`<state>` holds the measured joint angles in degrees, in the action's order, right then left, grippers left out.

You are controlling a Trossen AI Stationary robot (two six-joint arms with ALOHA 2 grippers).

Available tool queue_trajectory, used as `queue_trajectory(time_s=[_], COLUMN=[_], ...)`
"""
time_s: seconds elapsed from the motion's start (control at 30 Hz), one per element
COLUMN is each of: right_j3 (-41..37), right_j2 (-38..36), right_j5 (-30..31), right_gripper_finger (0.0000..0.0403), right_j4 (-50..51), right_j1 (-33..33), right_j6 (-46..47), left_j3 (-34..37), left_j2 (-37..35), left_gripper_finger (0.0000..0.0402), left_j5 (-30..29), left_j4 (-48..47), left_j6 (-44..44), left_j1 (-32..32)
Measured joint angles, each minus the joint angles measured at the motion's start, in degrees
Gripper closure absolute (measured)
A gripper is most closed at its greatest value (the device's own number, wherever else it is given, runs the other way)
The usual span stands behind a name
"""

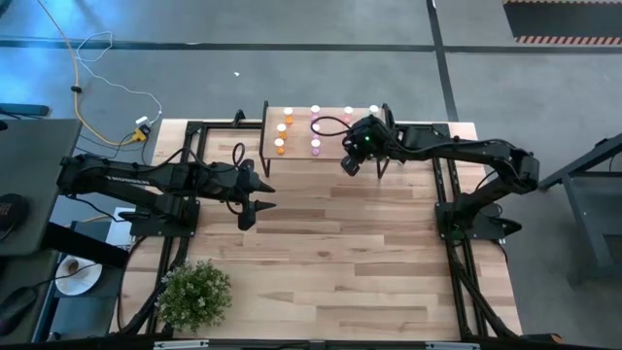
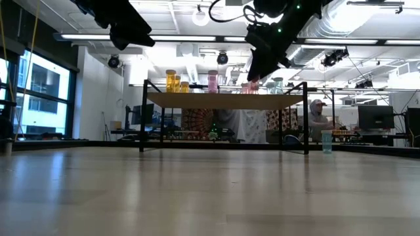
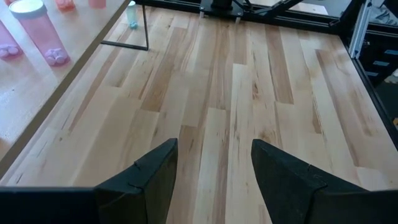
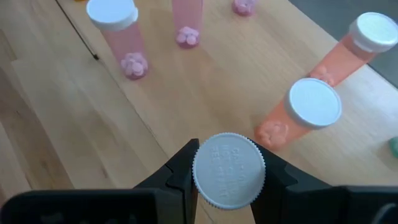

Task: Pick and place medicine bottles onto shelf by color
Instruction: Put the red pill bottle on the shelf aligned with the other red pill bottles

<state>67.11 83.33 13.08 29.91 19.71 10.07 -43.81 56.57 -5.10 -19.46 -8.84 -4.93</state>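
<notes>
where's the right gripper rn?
In the high view, the right gripper hangs over the shelf's near right edge, shut on a white-capped bottle, beside two red bottles.

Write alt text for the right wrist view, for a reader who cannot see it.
The right gripper holds a medicine bottle by its white cap, jaws closed on either side, above the light-wood shelf. Two orange-red bottles with white caps stand just beyond it, and pink bottles stand farther off on the same surface.
</notes>
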Motion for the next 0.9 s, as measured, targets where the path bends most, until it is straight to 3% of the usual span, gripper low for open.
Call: queue_trajectory(time_s=[0.9], right_j3=[-0.1], right_j2=[2.5], right_j5=[0.0], right_gripper_finger=[0.0309], right_j4=[-1.4], right_j1=[0.1], right_j6=[0.1], left_j3=[0.0], left_j2=[0.0], left_gripper_finger=[0.0206], left_j5=[0.0], left_j4=[-0.2], left_j6=[0.0], left_j1=[0.0])
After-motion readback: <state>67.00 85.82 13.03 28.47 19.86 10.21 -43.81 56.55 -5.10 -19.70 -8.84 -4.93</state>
